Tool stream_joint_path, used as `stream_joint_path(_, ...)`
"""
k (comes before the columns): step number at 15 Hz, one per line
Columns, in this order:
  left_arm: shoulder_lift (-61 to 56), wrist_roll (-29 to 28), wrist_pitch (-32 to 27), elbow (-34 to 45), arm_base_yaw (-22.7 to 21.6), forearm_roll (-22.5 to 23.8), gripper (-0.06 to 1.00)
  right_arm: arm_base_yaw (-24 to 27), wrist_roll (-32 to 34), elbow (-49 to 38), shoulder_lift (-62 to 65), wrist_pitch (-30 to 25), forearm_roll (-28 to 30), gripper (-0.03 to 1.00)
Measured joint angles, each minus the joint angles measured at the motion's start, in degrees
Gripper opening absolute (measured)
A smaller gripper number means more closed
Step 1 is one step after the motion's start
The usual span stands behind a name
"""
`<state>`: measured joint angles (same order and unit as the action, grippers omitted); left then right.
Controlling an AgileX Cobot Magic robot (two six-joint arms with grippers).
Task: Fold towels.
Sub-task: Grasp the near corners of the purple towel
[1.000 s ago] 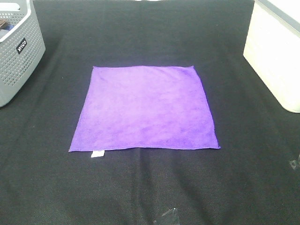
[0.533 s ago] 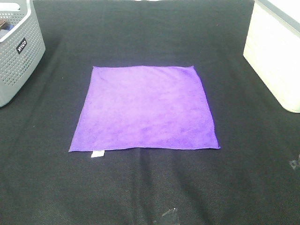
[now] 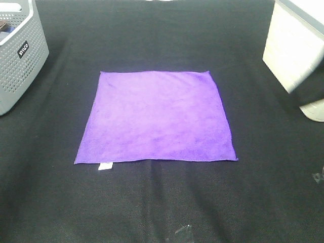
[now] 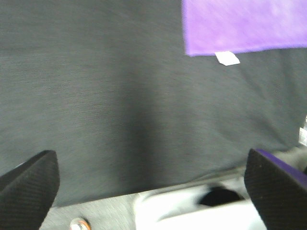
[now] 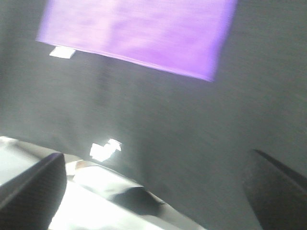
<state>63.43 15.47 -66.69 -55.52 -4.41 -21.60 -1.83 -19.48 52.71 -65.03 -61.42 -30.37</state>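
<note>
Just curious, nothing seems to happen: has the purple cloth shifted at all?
No. The purple cloth keeps the same gap from the grey basket.

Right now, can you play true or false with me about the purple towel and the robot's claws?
1. The purple towel lies flat and unfolded on the black table. True.
2. The towel's white tag sticks out at the far right corner. False: it is at the near left corner.
3. The grey basket stands on the towel. False: it stands apart from it, at the far left of the table.
4. The left claw is open and holds nothing. True.
5. The right claw is shut on the towel. False: it is open and away from the towel.
</note>
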Motion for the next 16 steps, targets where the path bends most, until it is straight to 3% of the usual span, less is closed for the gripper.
stream_joint_path(3, 11.69, 4.87, 1.32, -3.55, 0.0, -7.73, 0.97, 0.0, -3.5, 4.35, -12.83, 1.09, -8.71, 0.95)
stream_joint_path(6, 17.19, 5.27, 3.84, -3.78, 0.0, -9.8, 0.97, 0.0, -3.55, 4.76, -20.34, 0.57, -14.15, 0.95)
stream_joint_path(10, 22.75, 6.76, 7.1, -3.78, 0.0, -13.98, 0.97, 0.63, -6.53, 6.19, -25.67, 2.29, -17.48, 0.95)
stream_joint_path(13, 27.1, 9.68, 8.08, -3.78, 0.0, -17.7, 0.97, 7.85, -11.06, 6.76, -28.53, -0.4, -18.74, 0.95)
stream_joint_path(16, 33.52, 15.7, 10.14, -4.7, 0.0, -22.75, 0.97, 10.03, -13.98, 6.76, -28.82, 2.18, -18.79, 0.95)
